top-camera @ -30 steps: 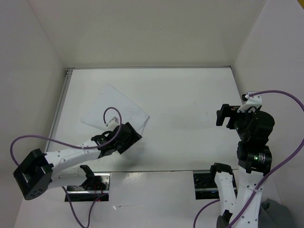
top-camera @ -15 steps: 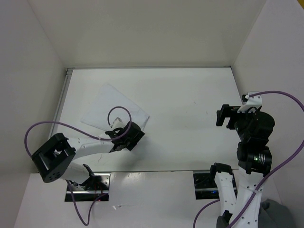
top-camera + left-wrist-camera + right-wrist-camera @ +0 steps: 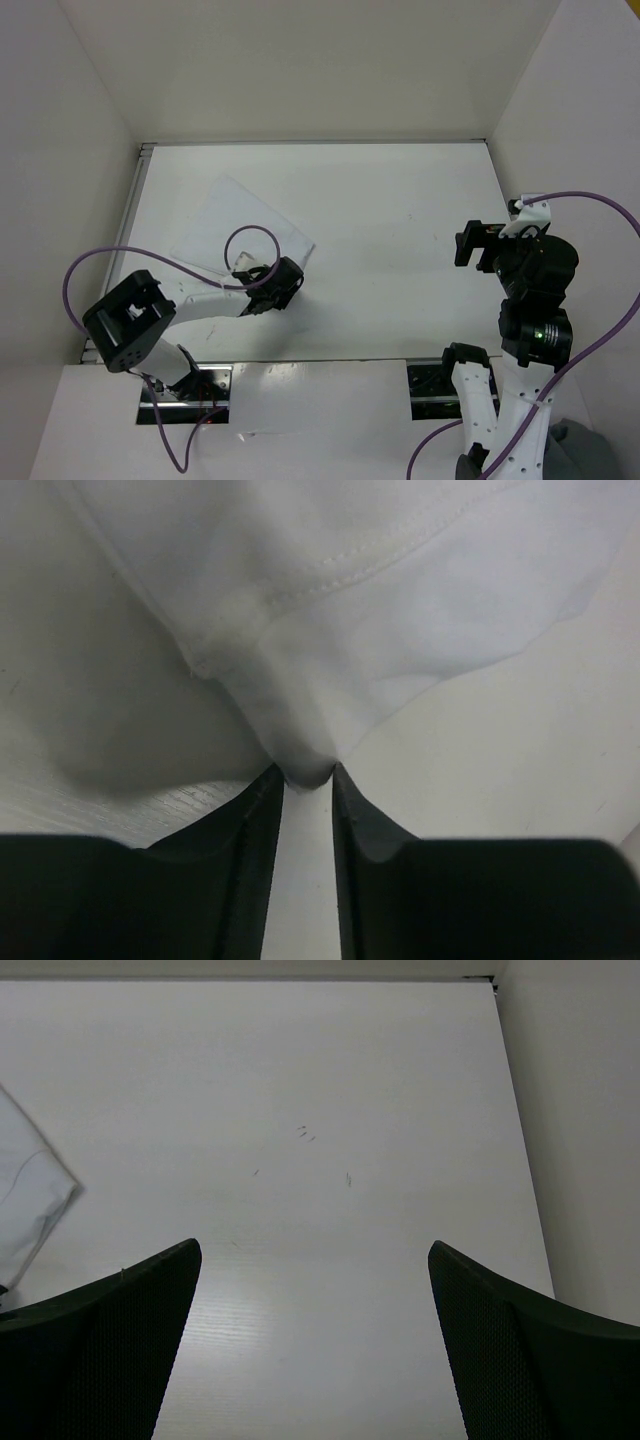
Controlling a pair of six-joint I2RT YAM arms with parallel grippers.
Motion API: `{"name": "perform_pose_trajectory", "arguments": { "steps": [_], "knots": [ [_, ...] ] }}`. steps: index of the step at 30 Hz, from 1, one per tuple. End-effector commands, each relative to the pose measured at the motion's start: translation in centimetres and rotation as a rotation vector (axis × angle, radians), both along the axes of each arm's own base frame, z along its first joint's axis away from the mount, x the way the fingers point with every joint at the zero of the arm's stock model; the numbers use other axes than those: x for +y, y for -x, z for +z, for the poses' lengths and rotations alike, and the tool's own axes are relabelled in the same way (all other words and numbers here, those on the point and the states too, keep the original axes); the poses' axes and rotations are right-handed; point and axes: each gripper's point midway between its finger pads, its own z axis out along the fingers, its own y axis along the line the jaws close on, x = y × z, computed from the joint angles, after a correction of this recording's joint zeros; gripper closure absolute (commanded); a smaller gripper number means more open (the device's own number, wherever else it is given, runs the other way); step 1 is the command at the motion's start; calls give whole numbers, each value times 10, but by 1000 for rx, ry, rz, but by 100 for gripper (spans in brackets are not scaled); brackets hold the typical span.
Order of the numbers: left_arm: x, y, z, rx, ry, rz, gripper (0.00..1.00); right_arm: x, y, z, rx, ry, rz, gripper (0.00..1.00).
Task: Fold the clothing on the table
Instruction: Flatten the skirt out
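Observation:
The clothing [image 3: 240,225] is a thin white garment lying flat on the left half of the table [image 3: 400,220], turned at an angle. My left gripper [image 3: 296,269] sits low at its near right edge. In the left wrist view the clothing [image 3: 380,610] has a stitched hem, and a small peak of it is drawn in and pinched between the nearly closed tips of the left gripper [image 3: 308,772]. My right gripper [image 3: 462,245] hovers over the right side, far from the garment. It stands wide open [image 3: 315,1260] over bare tabletop, with only a corner of the clothing [image 3: 25,1200] at the left edge.
White walls close the table on the left, far and right sides. A purple cable [image 3: 248,232] loops above the garment near the left wrist. A grey-blue bundle [image 3: 590,450] lies off the table at the bottom right.
The left arm swung its elbow forward and moved the gripper a little right to the garment's edge, and its jaws closed from wide open onto the fabric. The right arm stayed still.

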Motion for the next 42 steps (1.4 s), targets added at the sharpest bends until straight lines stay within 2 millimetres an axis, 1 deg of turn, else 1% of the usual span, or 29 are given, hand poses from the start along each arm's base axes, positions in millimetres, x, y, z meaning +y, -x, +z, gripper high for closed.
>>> {"name": "perform_pose_trajectory", "arguments": {
  "steps": [1, 4, 7, 9, 11, 12, 14, 15, 16, 17, 18, 20, 21, 22, 23, 24, 25, 26, 28, 29, 30, 31, 32, 36, 37, 38, 39, 40, 42],
  "knots": [
    [39, 22, -33, 95, -171, 32, 66, 1, 2, 5, -16, 10, 8, 1],
    [38, 20, -32, 83, -175, 29, 77, 1, 2, 5, -16, 10, 8, 1],
    [49, 19, -30, 64, -241, 8, 99, 1, 4, 7, -25, 13, 8, 1],
    [50, 18, -22, 44, -280, -25, 100, 1, 4, 7, -25, 13, 8, 1],
    [46, 6, 0, -23, -297, -33, 100, 1, 4, 7, -25, 13, 8, 1],
    [40, 2, 15, -68, -323, -97, 100, 1, 4, 7, -25, 13, 8, 1],
    [18, -18, 56, -176, -315, -162, 100, 2, 6, 8, -34, 15, 8, 1],
    [13, -25, 73, -219, -377, -251, 100, 2, 6, 8, -34, 15, 8, 1],
    [6, -34, 92, -262, -399, -286, 100, 2, 6, 8, -34, 15, 8, 1],
    [-13, -55, 136, -353, -374, -304, 100, 2, 6, 8, -34, 15, 8, 1],
    [-19, -66, 148, -373, -432, -372, 100, 2, 6, 8, -34, 15, 8, 1],
    [-34, -89, 190, -441, -418, -415, 100, 2, 8, 10, -44, 18, 8, 1],
    [-51, -103, 230, -513, -389, -425, 100, 2, 8, 10, -44, 18, 8, 1],
    [-55, -111, 248, -550, -408, -456, 100, 3, 10, 12, -53, 20, 8, 1],
    [-64, -119, 254, -558, -407, -488, 100, 3, 10, 12, -53, 20, 8, 1],
    [-68, -124, 267, -576, -411, -493, 100, 3, 10, 12, -53, 20, 8, 1],
    [-74, -131, 302, -636, -402, -487, 100, 3, 10, 12, -53, 20, 8, 1],
    [-80, -137, 302, -636, -414, -497, 100, 3, 10, 12, -53, 20, 8, 1],
    [-77, -143, 321, -666, -423, -490, 100, 3, 10, 12, -53, 20, 8, 1],
    [-81, -151, 329, -688, -416, -487, 100, 3, 10, 12, -53, 20, 8, 1],
    [-86, -153, 334, -700, -397, -512, 100, 3, 10, 12, -53, 20, 8, 1],
    [-85, -160, 339, -709, -385, -507, 100, 3, 10, 12, -53, 20, 8, 1],
    [-93, -163, 345, -712, -384, -532, 100, 3, 10, 12, -53, 20, 8, 1],
    [-98, -171, 351, -726, -409, -587, 100, 15, 1, 8, -22, 12, 100, 1],
    [-98, -170, 353, -726, -409, -587, 100, 25, -4, 8, -9, -5, 171, 1],
    [-97, -170, 353, -727, -417, -592, 100, 30, -9, 9, -9, -16, 204, 1],
    [-97, -167, 359, -738, -407, -595, 100, 33, -14, 11, -7, -25, 229, 1],
    [-94, -164, 367, -746, -403, -592, 100, 36, -26, 2, 33, -53, 265, 1],
    [-95, -160, 361, -731, -415, -630, 100, 36, -43, -3, 49, -35, 310, 1]
  ]
}}
